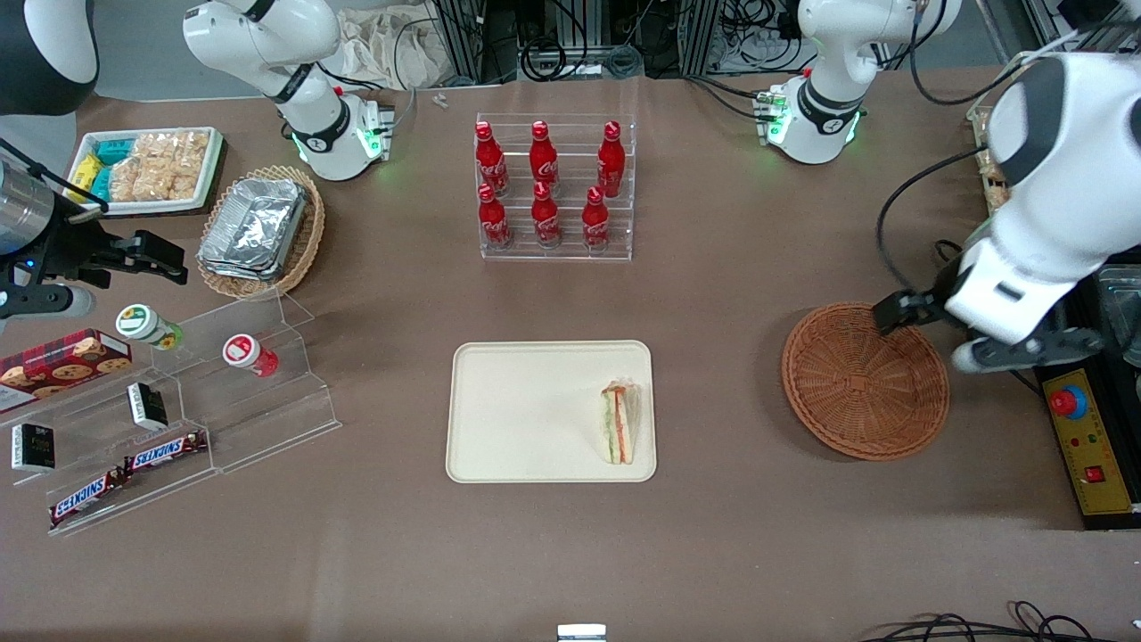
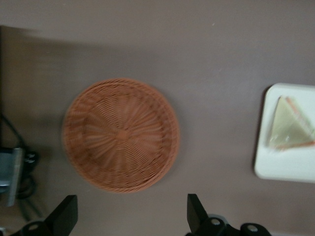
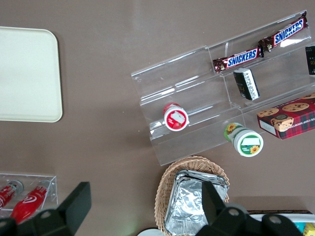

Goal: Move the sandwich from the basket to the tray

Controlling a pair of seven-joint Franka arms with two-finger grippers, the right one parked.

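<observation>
The sandwich (image 1: 621, 423), a clear-wrapped white-bread wedge with red and green layers, lies on the cream tray (image 1: 526, 410) at the end nearest the basket. In the left wrist view the sandwich (image 2: 290, 125) rests on the tray (image 2: 285, 164) too. The round reddish-brown wicker basket (image 1: 856, 392) is empty and sits beside the tray, toward the working arm's end. My left gripper (image 1: 923, 330) hovers above the basket's rim on the side away from the tray. It is open, and its gap (image 2: 132, 214) shows only bare table just outside the basket (image 2: 120, 135).
A clear rack of red cola bottles (image 1: 554, 192) stands farther from the front camera than the tray. A yellow control box (image 1: 1092, 446) with a red button lies next to the basket. An oval basket of foil containers (image 1: 258, 227), a snack tray (image 1: 143, 169) and an acrylic stand (image 1: 223, 392) are toward the parked arm's end.
</observation>
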